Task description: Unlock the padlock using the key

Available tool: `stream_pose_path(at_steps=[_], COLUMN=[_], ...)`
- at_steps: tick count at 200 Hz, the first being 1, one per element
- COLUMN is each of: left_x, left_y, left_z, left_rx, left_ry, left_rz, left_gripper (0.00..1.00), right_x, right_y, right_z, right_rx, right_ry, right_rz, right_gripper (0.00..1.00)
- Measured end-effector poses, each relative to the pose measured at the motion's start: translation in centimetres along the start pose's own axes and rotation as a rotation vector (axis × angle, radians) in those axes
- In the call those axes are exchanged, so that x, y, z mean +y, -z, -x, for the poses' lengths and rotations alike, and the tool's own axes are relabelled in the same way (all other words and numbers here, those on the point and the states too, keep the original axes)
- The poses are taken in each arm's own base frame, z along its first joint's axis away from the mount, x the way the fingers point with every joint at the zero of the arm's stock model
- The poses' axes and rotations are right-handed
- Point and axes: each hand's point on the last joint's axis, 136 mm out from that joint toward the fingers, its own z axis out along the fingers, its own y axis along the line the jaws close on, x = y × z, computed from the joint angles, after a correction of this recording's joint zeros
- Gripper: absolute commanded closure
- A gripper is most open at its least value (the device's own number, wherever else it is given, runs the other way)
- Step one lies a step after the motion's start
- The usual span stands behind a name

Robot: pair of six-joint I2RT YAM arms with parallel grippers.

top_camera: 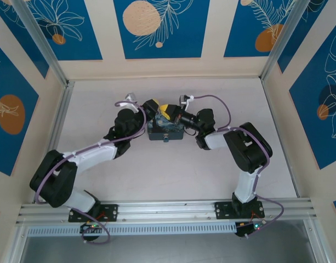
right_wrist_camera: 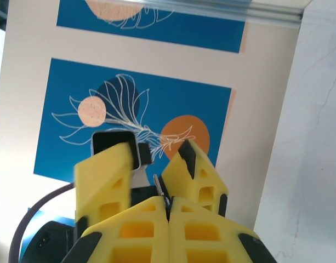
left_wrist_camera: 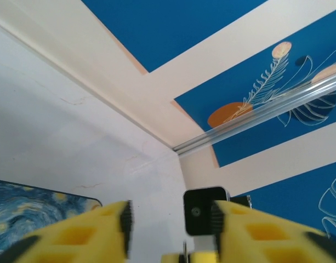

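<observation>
My right gripper is shut on the key, a thin grey metal sliver sticking up from between its yellow fingertips. My left gripper stands open around that spot, one finger on either side of the key and not touching it. From above, both grippers, left and right, meet over the far side of the dark painted box. A small bluish-silver bit at the box's near edge looks like the padlock; it is too small to tell more.
The box lies on a white table inside a walled booth, with blue panels and metal rails all round. The left arm reaches in from the left and the right arm from the right.
</observation>
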Motion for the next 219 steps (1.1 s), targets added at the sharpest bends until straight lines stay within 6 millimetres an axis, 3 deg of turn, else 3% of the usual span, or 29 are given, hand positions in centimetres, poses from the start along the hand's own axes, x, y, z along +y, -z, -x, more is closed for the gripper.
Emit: stream_pose_path(at_steps=[17, 37, 70, 95, 171, 219], left_x=[-0.5, -1.3, -1.2, 0.8, 8.4, 10.1], left_y=[1.3, 3.3, 5.4, 6.3, 8.0, 6.9], left_z=[0.8, 1.8, 1.3, -1.2, -11.8, -15.7], left_rx=[0.002, 0.006, 0.098, 0.240, 0.661, 0.764], left_ry=[-0.020, -0.072, -0.190, -0.274, -0.376, -0.443], left_rz=[0.022, 0.045, 0.114, 0.170, 0.212, 0.171], left_gripper=[0.12, 0.01, 0.00, 0.00, 0.00, 0.00], right_x=[-0.8, -1.5, -1.4, -1.6, -5.9, -7.3], right_y=[1.2, 2.6, 4.3, 5.4, 7.0, 7.6], right_z=[0.9, 1.6, 2.7, 3.2, 2.5, 2.2], right_rx=[-0.029, -0.052, -0.063, -0.059, 0.001, 0.010], right_ry=[-0.013, -0.027, -0.010, 0.017, 0.029, 0.016], right_rz=[-0.027, -0.064, -0.124, -0.197, -0.442, -0.492], right_gripper=[1.00, 1.00, 1.00, 1.00, 1.00, 1.00])
